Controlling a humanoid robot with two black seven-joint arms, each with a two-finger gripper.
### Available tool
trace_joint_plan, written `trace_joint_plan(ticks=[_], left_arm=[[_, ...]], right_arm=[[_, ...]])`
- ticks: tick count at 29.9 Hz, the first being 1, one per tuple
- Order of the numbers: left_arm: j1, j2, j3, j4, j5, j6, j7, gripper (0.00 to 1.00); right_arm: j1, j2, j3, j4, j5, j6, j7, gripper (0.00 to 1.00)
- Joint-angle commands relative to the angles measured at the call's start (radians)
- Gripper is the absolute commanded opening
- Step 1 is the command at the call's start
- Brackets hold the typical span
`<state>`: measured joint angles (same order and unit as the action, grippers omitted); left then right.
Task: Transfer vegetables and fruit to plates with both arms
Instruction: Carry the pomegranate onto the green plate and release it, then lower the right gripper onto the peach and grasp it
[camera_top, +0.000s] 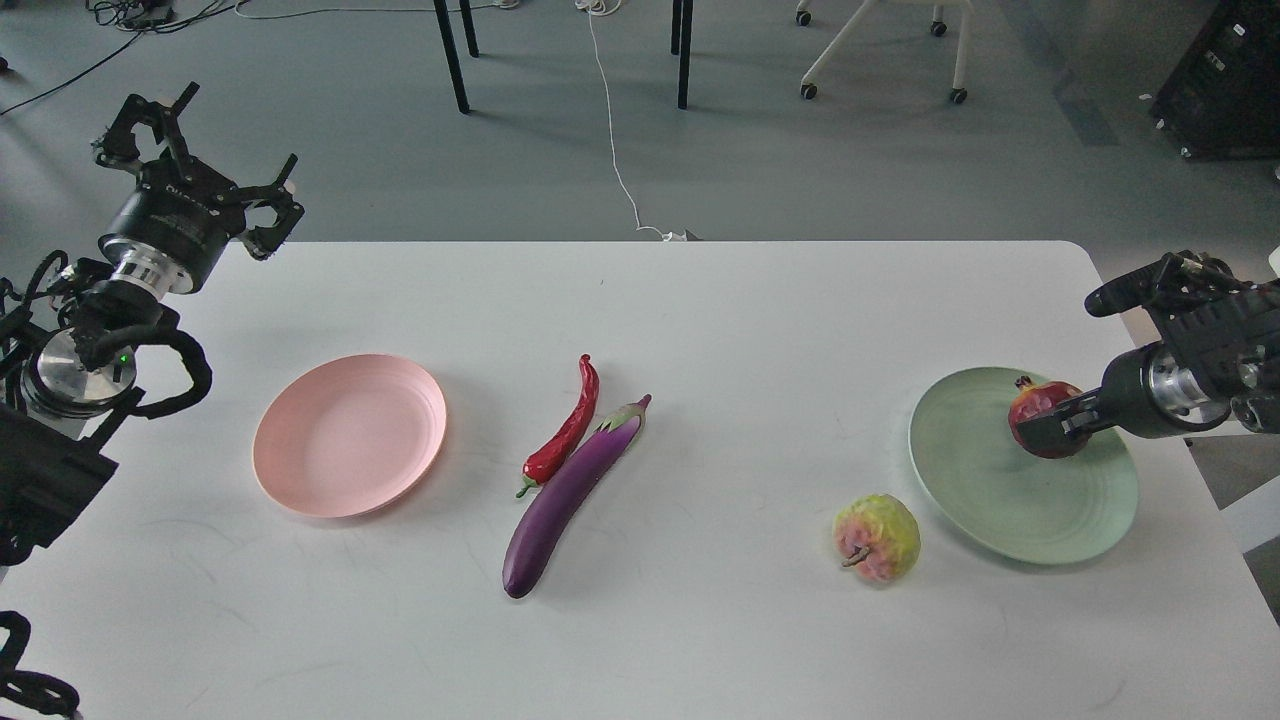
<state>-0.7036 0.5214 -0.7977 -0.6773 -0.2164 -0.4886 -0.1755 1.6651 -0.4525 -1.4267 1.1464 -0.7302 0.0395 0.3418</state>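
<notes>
My right gripper (1050, 425) is opening to release the dark red pomegranate (1040, 425) over the right part of the pale green plate (980, 490), close to its surface. The bumpy yellow-green and pink fruit (877, 537) lies on the table just left of that plate. The red chili pepper (568, 430) and the purple eggplant (570, 495) lie side by side at the table's middle. The pale pink plate (350, 433) is bare at the left. My left gripper (200, 150) is open and empty, raised above the table's far left corner.
The white table (700, 300) ends just right of the green plate. Beyond its far edge are the grey floor, table legs (450, 55), a chair base (880, 50) and a white cable (615, 130).
</notes>
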Motion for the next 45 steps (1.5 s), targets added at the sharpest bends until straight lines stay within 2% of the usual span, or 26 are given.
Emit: trace_joint_plan(ticks=[1, 4, 6, 8, 19, 33, 41, 45], left_arm=[[0.0, -0.006, 0.003, 0.001, 0.0, 0.0, -0.001, 0.98], [0.001, -0.008, 0.005, 0.001, 0.0, 0.0, -0.002, 0.98], [0.001, -0.009, 0.006, 0.001, 0.0, 0.0, -0.002, 0.98], [0.003, -0.011, 0.006, 0.001, 0.0, 0.0, -0.002, 0.98], [0.019, 0.0, 0.003, 0.002, -0.001, 0.0, -0.004, 0.98], [0.029, 0.017, 0.003, 0.005, -0.001, 0.0, -0.002, 0.98], [0.029, 0.017, 0.003, 0.007, 0.0, 0.0, -0.002, 0.98], [0.029, 0.02, 0.003, 0.007, 0.0, 0.0, -0.002, 0.98]], right_arm=[[0.071, 0.003, 0.0, 0.056, 0.0, 0.003, 0.0, 0.96], [0.181, 0.027, 0.008, 0.217, 0.017, 0.005, 0.0, 0.96], [0.264, 0.09, 0.014, 0.341, 0.032, -0.006, 0.005, 0.96], [0.307, 0.138, 0.017, 0.397, 0.087, -0.009, 0.008, 0.96], [0.314, 0.299, 0.068, 0.406, 0.141, -0.012, 0.008, 0.96], [0.185, 0.299, 0.015, 0.395, 0.127, -0.013, 0.017, 0.93], [0.133, 0.322, 0.023, 0.362, 0.127, -0.067, 0.019, 0.91], [0.104, 0.322, 0.023, 0.354, 0.127, -0.069, 0.019, 0.85]])
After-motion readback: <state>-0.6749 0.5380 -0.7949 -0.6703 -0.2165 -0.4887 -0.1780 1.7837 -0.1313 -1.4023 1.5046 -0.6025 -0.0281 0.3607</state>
